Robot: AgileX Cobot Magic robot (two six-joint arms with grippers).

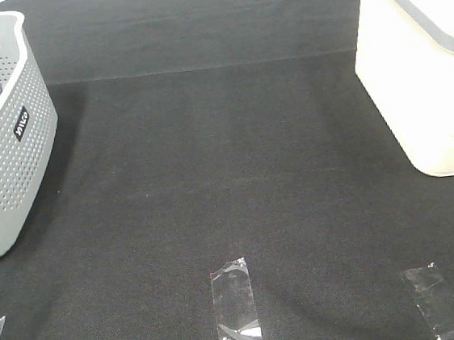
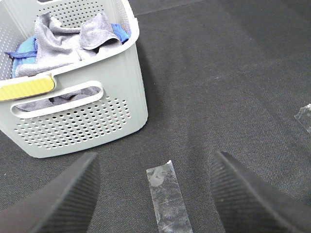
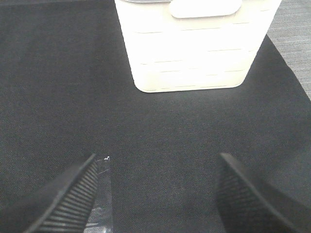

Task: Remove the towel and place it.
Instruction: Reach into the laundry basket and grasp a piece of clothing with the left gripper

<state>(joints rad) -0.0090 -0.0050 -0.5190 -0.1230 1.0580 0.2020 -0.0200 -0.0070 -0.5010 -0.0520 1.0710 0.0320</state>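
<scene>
Black-matted bench (image 1: 228, 178) carries a grey basket (image 2: 97, 97) holding the crumpled towel (image 2: 58, 43), well beyond the left fingers (image 2: 58, 199), spread apart like the right fingers (image 3: 58, 199); the basket's black label (image 1: 21, 123) is too small to read.

The black, woven-surfaced table (image 1: 228, 178) has a faint seam (image 1: 200, 67) crossing it well ahead of both jaws. A clear tape strip (image 2: 167, 199) lies on it between the left jaws. Grey ribbed floor (image 3: 294, 39) shows beyond the right jaws.
</scene>
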